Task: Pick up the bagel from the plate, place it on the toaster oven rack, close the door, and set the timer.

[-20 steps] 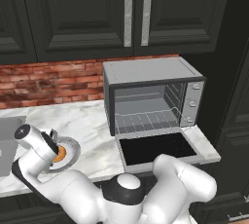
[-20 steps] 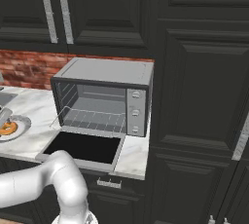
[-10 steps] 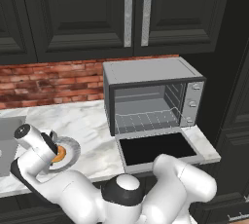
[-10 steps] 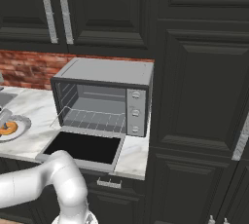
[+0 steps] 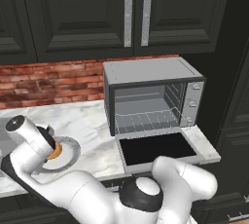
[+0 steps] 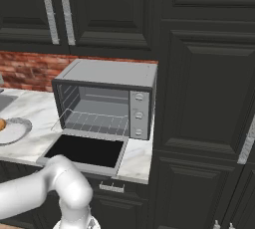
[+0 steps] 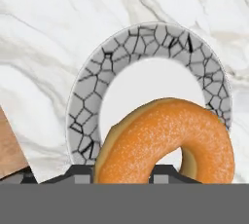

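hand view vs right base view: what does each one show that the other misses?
Hand view alone: the cracked grey pattern on the round white-centred plate's rim, and the shut gripper clamped on the orange-brown ring bagel.

Right base view alone: the boxy grey toaster oven, its silver wire rack, the dropped dark-glass door, red brick wall.

Both: bagel, plate and the white marble counter.

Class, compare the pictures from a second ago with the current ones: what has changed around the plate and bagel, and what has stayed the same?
The tool has closed on the bagel, which sits over the plate; a slight lift is visible. The plate, the toaster oven and its open door have stayed in place.
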